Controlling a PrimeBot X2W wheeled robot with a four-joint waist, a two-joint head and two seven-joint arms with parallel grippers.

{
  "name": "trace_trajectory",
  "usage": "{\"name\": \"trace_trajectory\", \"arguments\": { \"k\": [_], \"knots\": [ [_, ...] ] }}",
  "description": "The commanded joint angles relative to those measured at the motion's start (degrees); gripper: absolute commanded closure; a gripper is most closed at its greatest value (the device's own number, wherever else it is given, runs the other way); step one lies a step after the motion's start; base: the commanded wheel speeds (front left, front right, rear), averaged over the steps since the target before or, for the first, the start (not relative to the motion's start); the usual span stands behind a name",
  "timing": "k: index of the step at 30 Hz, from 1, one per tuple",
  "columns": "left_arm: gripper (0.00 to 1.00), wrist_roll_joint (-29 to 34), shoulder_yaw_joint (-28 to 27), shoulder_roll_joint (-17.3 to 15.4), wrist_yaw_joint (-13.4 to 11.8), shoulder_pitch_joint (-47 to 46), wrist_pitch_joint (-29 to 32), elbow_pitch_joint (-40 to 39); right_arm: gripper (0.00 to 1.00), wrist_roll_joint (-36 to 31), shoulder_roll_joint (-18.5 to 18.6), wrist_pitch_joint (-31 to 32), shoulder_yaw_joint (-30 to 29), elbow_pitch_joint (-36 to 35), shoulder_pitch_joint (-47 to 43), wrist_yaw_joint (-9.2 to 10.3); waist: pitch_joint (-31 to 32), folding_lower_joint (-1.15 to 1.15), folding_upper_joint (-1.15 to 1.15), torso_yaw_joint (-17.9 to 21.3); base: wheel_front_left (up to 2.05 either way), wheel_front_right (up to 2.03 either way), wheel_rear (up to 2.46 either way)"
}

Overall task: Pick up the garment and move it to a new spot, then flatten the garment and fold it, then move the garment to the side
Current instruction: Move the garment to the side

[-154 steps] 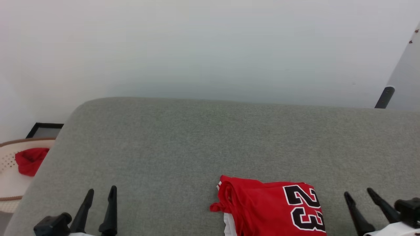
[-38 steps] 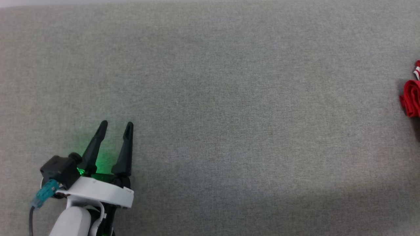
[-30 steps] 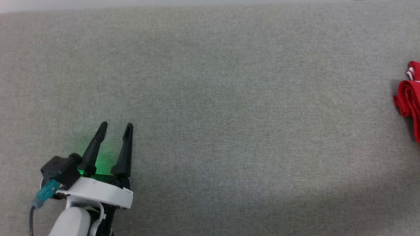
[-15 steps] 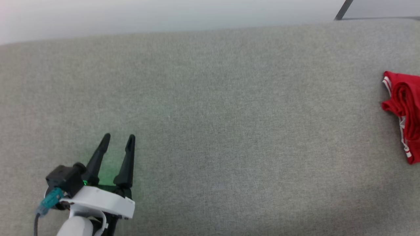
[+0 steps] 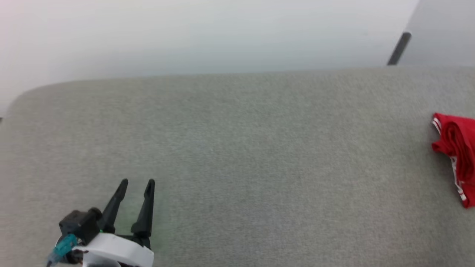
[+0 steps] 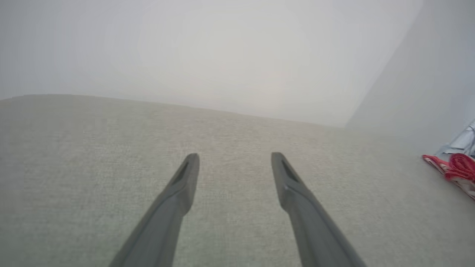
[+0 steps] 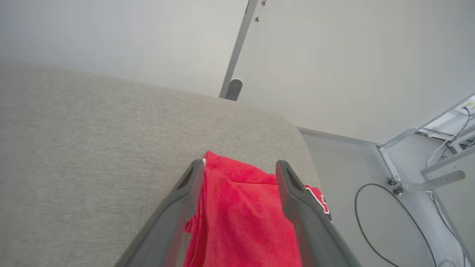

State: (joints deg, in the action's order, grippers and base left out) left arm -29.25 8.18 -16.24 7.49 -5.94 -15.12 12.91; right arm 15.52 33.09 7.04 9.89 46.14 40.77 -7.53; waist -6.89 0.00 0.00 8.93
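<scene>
The garment (image 5: 454, 148), a folded red jersey with white-and-red striped trim, lies on the grey cushion (image 5: 259, 148) at the far right edge of the head view. The right wrist view looks down on the garment (image 7: 241, 222) near the cushion's rounded right end. My right gripper (image 7: 239, 165) hangs over it, open, its two fingers spread to either side of the red cloth. My left gripper (image 5: 137, 182) is open and empty at the lower left, far from the garment. In the left wrist view, the left gripper (image 6: 234, 156) points across bare cushion, with the garment (image 6: 454, 168) small at the right.
A pale wall rises behind the cushion, with a dark post (image 5: 399, 48) at the back right. Past the cushion's right end is grey floor with a black cable (image 7: 365, 222) and a metal frame (image 7: 408, 163).
The head camera has tilted up, bringing the wall into the top of the picture. Five seconds ago the garment lay near the cushion's front middle; now it lies near the right end.
</scene>
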Motion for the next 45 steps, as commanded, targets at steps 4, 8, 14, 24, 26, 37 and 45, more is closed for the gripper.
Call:
{"name": "trace_trajectory", "arguments": {
  "k": [4, 8, 14, 24, 26, 37, 45],
  "knots": [
    [0.0, -0.7, -0.3, -0.1, 0.0, 2.0, 0.0, 0.6, 0.0, 2.1, -1.6, -2.7, -0.3, -2.5, -5.8, 0.07, 6.1, 0.0, 0.0, -5.9, 0.0, 0.0, 0.0],
    [0.0, -0.7, -1.0, -0.1, 0.0, 3.3, 0.0, 0.5, 0.0, 3.6, -3.8, -4.7, -1.3, -5.4, -10.5, 0.07, 7.9, 0.0, 0.0, -8.4, 0.0, 0.0, 0.0],
    [0.0, 0.1, -2.6, -0.1, 0.0, 4.9, 0.0, 0.2, 0.0, 3.7, -6.4, -6.4, -3.9, -9.6, -16.4, 0.07, 9.4, 0.0, 0.0, -11.3, 0.0, 0.0, 0.0],
    [0.0, 0.9, -4.9, 0.5, 0.0, 6.8, 0.0, 0.0, 0.0, 1.7, -11.0, -6.3, -9.5, -16.2, -24.7, 0.07, 10.7, 0.0, 0.0, -13.5, 0.0, 0.0, 0.0],
    [0.0, 1.4, -5.2, 0.6, 0.0, 6.9, 0.0, 0.0, 0.0, 1.1, -12.1, -6.3, -10.7, -17.3, -26.4, 0.07, 11.0, 0.0, 0.0, -13.8, 0.0, 0.0, 0.0],
    [0.0, 4.4, -5.9, 1.0, 0.0, 7.5, 0.0, -0.5, 0.0, -1.5, -18.6, -5.7, -16.4, -24.3, -35.2, 0.07, 11.8, 0.0, 0.0, -14.2, 0.0, 0.0, 0.0],
    [0.0, 5.9, -5.6, 0.8, 0.0, 8.0, 0.0, -0.6, 0.0, -4.1, -22.9, -4.3, -19.0, -30.2, -40.4, 0.07, 12.3, 0.0, 0.0, -13.7, 0.0, 0.0, 0.0]
  ]
}}
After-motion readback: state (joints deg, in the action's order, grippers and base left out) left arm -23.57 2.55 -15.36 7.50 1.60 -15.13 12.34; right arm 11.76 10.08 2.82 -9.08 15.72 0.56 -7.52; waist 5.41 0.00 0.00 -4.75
